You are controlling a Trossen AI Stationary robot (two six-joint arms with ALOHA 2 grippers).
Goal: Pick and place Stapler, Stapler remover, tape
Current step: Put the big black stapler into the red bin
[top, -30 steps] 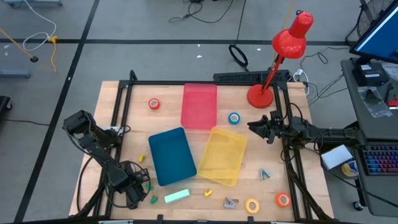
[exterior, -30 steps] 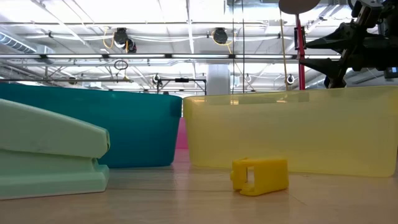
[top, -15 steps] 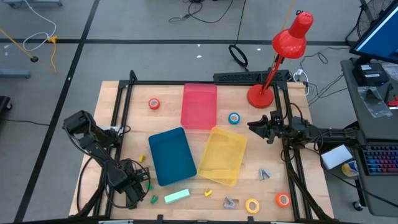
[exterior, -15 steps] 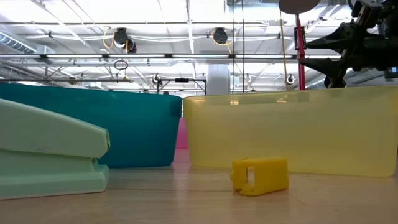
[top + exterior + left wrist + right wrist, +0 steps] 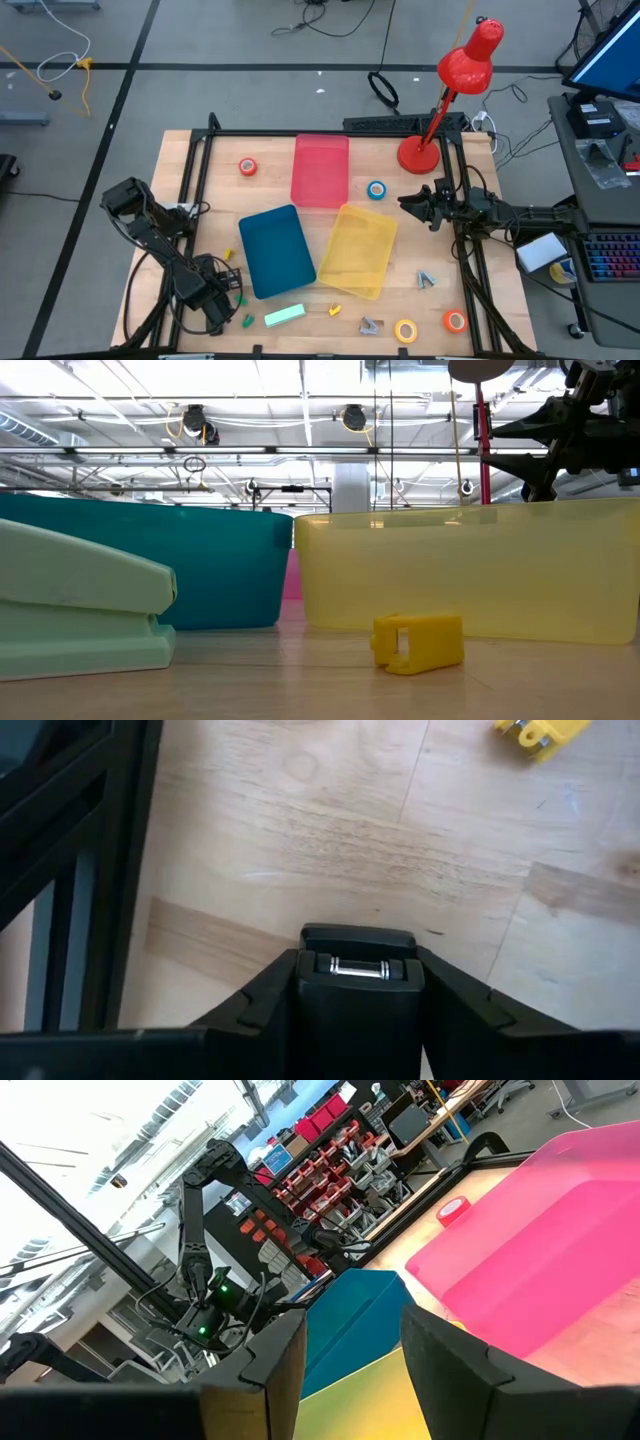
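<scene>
Dark right pincer (image 5: 408, 203): hangs above the desk (image 5: 500, 290) at its right side, fingers spread apart, nothing between them; it points toward the trays.

Left pincer (image 5: 222, 312): low over the desk's near left corner; whether its fingers stand apart or closed cannot be told.

Nearest the right pincer: blue tape roll (image 5: 376, 189), just beside the pink tray (image 5: 320, 170); yellow tray (image 5: 360, 249) and teal tray (image 5: 276, 250) side by side toward the near edge.

Farther out: red-orange tape roll (image 5: 247, 167) left of the pink tray; yellow tape roll (image 5: 405, 330) and second red-orange tape roll (image 5: 455, 321) near the desk's near right corner; two small grey metal items, likely the staple removers (image 5: 427, 279) (image 5: 371, 325); pale green stapler (image 5: 284, 315) at the near edge, near the left pincer; small yellow block (image 5: 418, 640); red lamp (image 5: 450, 85) at the far right.

Step in hand, by judgement: the left pincer is closing on a black stapler; all three trays look empty. The next move calls for finishing the left pincer's grip on the black stapler and lifting it. The blue roll is the right arm's closest candidate.
</scene>
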